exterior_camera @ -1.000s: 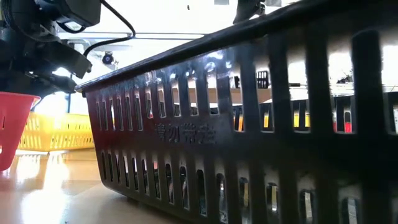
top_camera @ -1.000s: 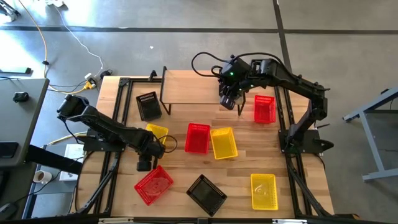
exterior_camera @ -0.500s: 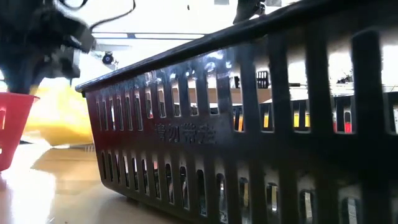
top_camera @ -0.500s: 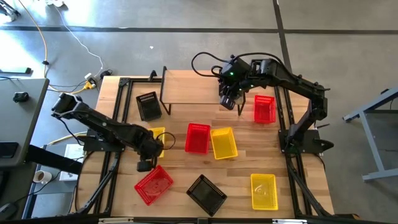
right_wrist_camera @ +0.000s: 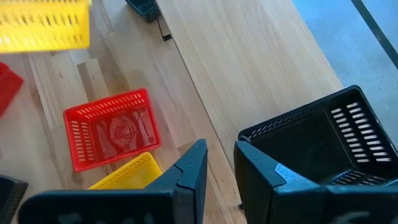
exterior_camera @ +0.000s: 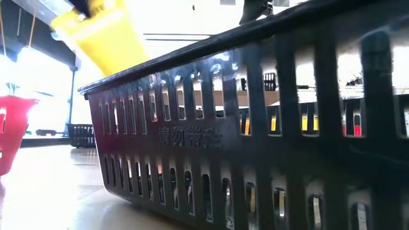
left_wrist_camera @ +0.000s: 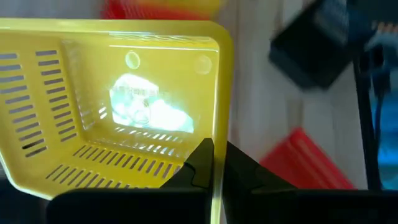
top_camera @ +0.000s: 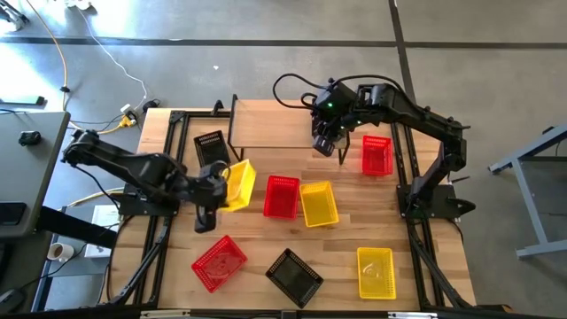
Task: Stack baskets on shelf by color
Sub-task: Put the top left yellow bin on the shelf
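My left gripper (top_camera: 215, 185) is shut on a yellow basket (top_camera: 237, 184) above the table's left half; the low view shows the yellow basket (exterior_camera: 102, 32) high up and tilted. My right gripper (top_camera: 326, 142) hangs over the right end of the shelf (top_camera: 270, 124), fingers a little apart, next to a black basket (right_wrist_camera: 323, 143) on the plank. Red (top_camera: 282, 197), yellow (top_camera: 319, 204), red (top_camera: 376, 155), red (top_camera: 219, 263), black (top_camera: 294, 276), yellow (top_camera: 376, 271) and black (top_camera: 211, 149) baskets sit on their bottoms on the table. My left gripper (left_wrist_camera: 216, 152) pinches the rim of one side wall (left_wrist_camera: 217, 124) of the yellow basket, one finger (left_wrist_camera: 199, 163) inside and one outside. The basket is lifted clear of the table and tipped. My right gripper (right_wrist_camera: 219, 146) has one finger (right_wrist_camera: 261, 165) at the black basket's rim corner (right_wrist_camera: 244, 132); whether it touches, I cannot tell.
A black basket (exterior_camera: 255, 128) fills the near foreground of the low view, with a red basket (exterior_camera: 13, 128) at its left. Black metal frames run along both table sides (top_camera: 173, 159). Bare wood shows on the shelf's left and middle (right_wrist_camera: 261, 74).
My left gripper has risen from the table and moved toward the far edge and the shelf, carrying the yellow basket, which has gone from resting on the table to lifted clear and tipped.
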